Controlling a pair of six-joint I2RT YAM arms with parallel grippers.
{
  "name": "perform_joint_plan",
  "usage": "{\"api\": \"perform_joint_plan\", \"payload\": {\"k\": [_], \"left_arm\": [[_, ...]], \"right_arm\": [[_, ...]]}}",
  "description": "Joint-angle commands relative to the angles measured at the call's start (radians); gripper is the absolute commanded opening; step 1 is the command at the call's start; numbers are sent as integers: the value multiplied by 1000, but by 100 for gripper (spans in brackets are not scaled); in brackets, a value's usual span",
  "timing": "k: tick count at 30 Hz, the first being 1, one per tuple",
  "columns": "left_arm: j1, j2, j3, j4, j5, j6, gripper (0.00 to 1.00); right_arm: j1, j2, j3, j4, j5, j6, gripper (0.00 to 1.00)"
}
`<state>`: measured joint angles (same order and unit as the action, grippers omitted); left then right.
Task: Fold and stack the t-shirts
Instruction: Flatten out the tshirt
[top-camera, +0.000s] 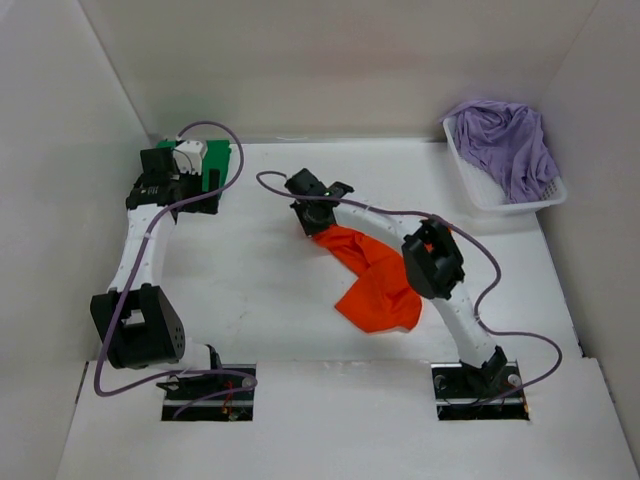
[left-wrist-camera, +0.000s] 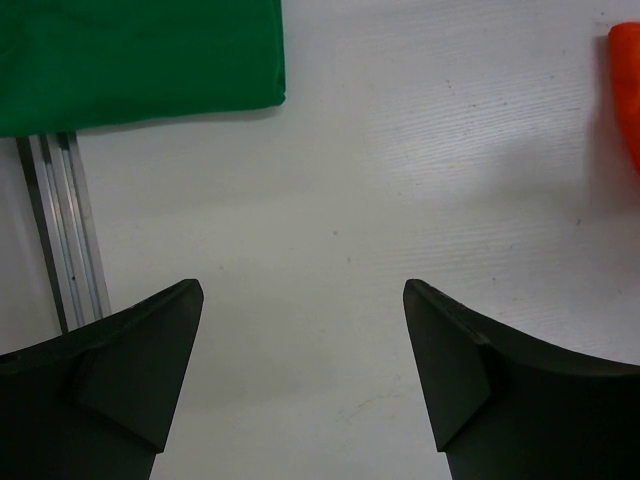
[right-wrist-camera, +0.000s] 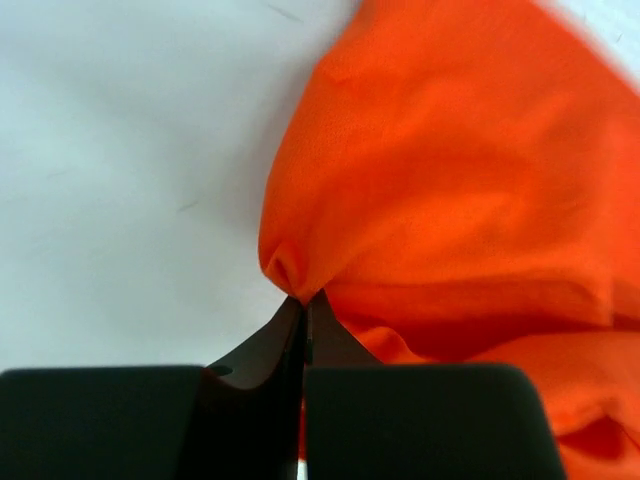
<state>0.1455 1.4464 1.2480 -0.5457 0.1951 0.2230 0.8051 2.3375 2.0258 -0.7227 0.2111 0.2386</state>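
Right wrist: my right jaws pinch the orange shirt.
My left jaws hang spread over the table, apart from that shirt.

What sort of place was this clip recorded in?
Probably a lab test cell, not a home: plain white panel walls box in a white table, two robot arms are bolted at its near edge, and a pale lavender cloth shirt fills a white plastic mesh basket.
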Motion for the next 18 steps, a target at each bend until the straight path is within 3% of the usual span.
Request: {"api": "perform_joint_plan", "payload": {"k": [1,4,11,18], "left_arm": [[12,-57,7,24,18,-34,82],[15,-72,2,24,20,-33,83],[12,-80,-1,24,30,-33,83],[-16,-78,5,20,32,-25,83]], "right_arm": [[41,-306,1,118,-132,-4,0],[50,-494,-36,187,-238,24,0],[-3,-797,-165,160,-280,63,0],[-134,-932,-373,189,-292,131,0]]}}
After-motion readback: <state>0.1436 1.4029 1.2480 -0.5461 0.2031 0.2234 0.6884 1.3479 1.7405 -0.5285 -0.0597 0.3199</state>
